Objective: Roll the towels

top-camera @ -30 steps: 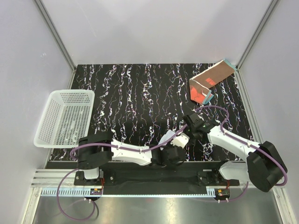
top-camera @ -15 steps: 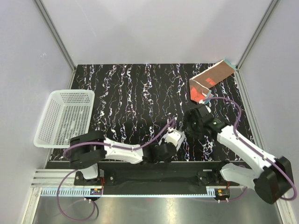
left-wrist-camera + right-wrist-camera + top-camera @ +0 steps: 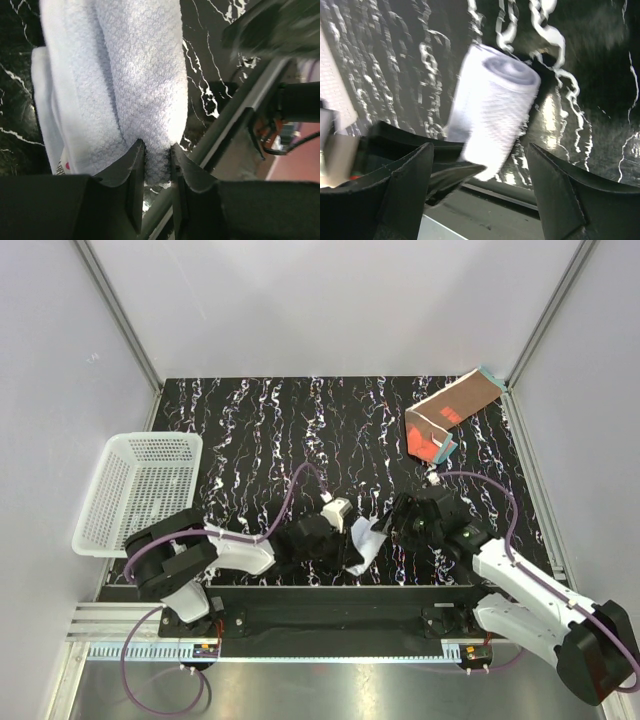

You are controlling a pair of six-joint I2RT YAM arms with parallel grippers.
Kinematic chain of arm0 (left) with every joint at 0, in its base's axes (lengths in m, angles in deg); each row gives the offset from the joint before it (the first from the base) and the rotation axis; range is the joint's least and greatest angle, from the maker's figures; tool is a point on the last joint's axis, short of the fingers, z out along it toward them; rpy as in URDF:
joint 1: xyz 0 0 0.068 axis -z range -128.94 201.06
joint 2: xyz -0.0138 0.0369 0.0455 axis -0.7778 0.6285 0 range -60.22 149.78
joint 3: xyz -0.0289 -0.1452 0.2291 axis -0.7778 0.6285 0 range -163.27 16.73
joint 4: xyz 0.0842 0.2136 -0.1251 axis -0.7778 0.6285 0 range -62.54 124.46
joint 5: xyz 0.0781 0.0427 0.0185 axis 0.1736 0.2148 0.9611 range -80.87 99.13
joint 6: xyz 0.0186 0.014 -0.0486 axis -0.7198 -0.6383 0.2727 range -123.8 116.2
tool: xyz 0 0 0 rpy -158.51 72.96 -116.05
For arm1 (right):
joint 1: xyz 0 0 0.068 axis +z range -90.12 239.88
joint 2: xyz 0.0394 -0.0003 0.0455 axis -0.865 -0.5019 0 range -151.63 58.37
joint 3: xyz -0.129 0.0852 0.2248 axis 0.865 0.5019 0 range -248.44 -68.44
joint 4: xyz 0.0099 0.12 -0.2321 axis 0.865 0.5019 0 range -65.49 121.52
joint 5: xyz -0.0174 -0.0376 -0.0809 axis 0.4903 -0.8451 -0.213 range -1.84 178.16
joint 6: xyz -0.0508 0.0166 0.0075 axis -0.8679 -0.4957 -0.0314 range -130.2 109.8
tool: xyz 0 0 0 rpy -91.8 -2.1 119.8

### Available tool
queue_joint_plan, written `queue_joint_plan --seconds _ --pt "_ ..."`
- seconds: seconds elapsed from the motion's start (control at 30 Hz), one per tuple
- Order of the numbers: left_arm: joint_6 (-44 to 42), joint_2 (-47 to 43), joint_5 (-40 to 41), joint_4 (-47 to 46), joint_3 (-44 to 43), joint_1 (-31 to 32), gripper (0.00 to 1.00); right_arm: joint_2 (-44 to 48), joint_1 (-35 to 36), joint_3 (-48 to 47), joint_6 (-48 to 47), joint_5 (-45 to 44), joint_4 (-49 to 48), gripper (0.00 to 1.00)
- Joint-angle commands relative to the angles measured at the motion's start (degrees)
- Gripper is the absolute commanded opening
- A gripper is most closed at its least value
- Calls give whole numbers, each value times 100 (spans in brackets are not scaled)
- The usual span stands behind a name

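Looking down from above, I see my left tool (image 3: 352,548) pinching the rolled white towel (image 3: 368,538) just beside my spread right tool (image 3: 388,527), the brown cardboard piece folded well beyond it on the dark table (image 3: 270,430); left wrist: roll running straight away from the grip; right wrist: roll, blurred, just ahead.
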Motion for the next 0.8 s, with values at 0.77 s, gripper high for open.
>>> queue_joint_plan --seconds 0.77 --pt "1621 1018 -1966 -2997 1056 -1097 6 -1030 -6 1169 466 597 -2689 57"
